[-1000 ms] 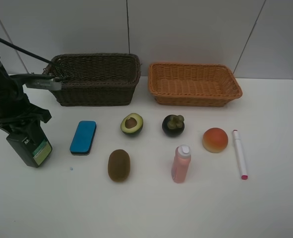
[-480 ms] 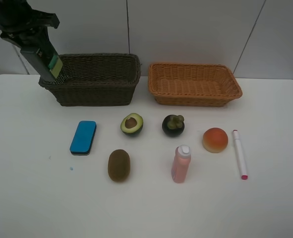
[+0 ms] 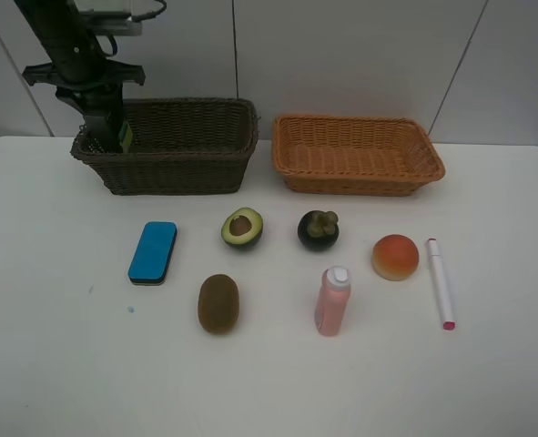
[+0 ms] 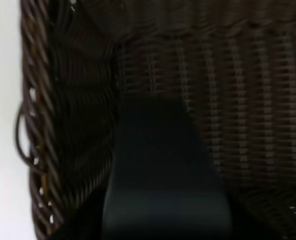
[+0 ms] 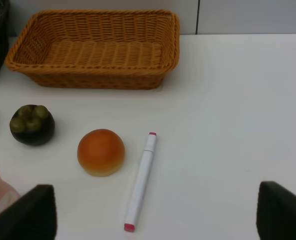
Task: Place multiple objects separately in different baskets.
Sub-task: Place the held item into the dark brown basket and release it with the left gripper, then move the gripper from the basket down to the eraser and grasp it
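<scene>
High view: at the upper left, the left end effector (image 3: 96,98) hangs over the left end of the dark brown basket (image 3: 187,173); the dark green pump bottle (image 3: 116,133) sits inside it, just beneath; I cannot tell whether the jaws grip it.

Left wrist view: only a blurred dark bottle against the wicker.

Right wrist view: the right end effector (image 5: 158,212) gapes wide and empty over the table (image 5: 248,100); the orange bun (image 5: 101,151) and marker (image 5: 141,180) lie at centre, with the orange basket (image 5: 95,80) above.

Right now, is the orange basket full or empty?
Empty: the orange basket shows only bare weave inside, in both the high and right wrist views.
</scene>
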